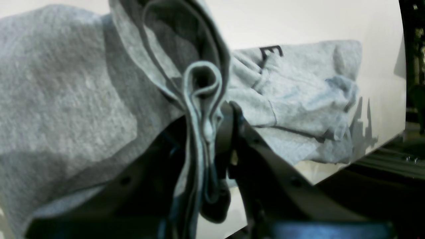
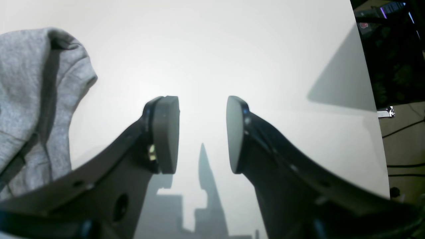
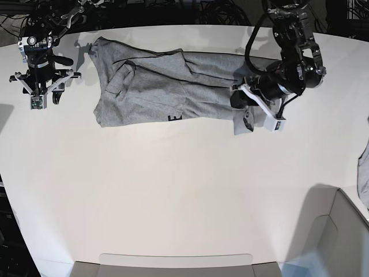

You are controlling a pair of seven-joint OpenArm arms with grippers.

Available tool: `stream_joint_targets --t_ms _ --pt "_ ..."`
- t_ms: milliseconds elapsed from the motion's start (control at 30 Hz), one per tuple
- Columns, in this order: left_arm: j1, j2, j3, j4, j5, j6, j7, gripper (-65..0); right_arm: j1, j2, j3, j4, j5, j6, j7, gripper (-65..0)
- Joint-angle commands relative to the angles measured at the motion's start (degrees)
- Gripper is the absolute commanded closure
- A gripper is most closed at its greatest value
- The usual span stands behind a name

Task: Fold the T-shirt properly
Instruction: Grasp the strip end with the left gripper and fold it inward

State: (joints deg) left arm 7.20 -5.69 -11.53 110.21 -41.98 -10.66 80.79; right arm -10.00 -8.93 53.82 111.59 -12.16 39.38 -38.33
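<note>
- The T-shirt is soft heather-grey knit with a faintly fuzzy surface; it lies on the far half of the white table, folded into a long, rumpled band that runs across the base view.
- Shallow creases and overlapping flaps cross the cloth, and a hemmed sleeve edge sticks out at the end nearest the right arm.
- A dark printed letter, blocky in shape, shows at the fold line on the near edge of the band; only a fragment of the lettering is exposed.
- The left gripper pinches the other end of the T-shirt: several layers of fabric are bunched between its black jaws, the hem curling into a rounded loop just above the pads, with a thick wad hanging below.
- From that grip the cloth drapes down in heavy folds, and a small tab of fabric hangs by the gripper in the base view.
- The right gripper hovers over bare table just beside the sleeve end, touching no cloth; its jaws are spread apart, with flat, dark, oval pads facing each other across a clear gap.
- The tabletop is smooth, matte and pale, with sharp gripper shadows on it.
- A pale grey bin with slanted walls sits at the near corner.
</note>
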Motion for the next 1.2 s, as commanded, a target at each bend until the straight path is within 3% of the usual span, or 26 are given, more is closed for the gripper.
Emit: stream_joint_targets --t_ms 0,233,400,467,667,833,1167 --pt "-0.56 -0.06 0.06 0.86 -1.06 0.24 -0.79 0.0 0.46 0.36 0.02 0.81 0.69 0.62 1.45 -23.8" --pt "-0.92 1.34 0.06 -0.19 -0.88 0.24 -0.79 0.0 0.46 0.36 0.02 0.81 0.69 0.62 1.45 -23.8" --pt "-0.83 1.43 -0.03 -0.10 -1.06 0.24 -0.79 -22.4 0.29 0.36 0.02 0.81 0.69 0.62 1.45 -23.8" --pt "-0.83 1.87 -0.21 0.07 -1.14 0.24 -0.79 -25.5 0.20 0.36 0.02 0.81 0.69 0.62 1.45 -23.8" --pt "-0.92 5.47 -0.12 0.07 -1.23 -0.11 -0.79 -23.7 0.11 0.36 0.02 0.81 0.69 0.62 1.45 -23.8" --pt "-1.00 5.91 -0.47 1.48 -1.32 -0.11 -0.79 -22.4 0.20 0.36 0.02 0.81 0.69 0.62 1.45 -23.8" --pt "-0.74 4.33 -0.73 4.03 -0.79 0.33 -0.79 -1.9 0.46 0.27 0.02 0.81 0.87 0.62 1.45 -23.8"
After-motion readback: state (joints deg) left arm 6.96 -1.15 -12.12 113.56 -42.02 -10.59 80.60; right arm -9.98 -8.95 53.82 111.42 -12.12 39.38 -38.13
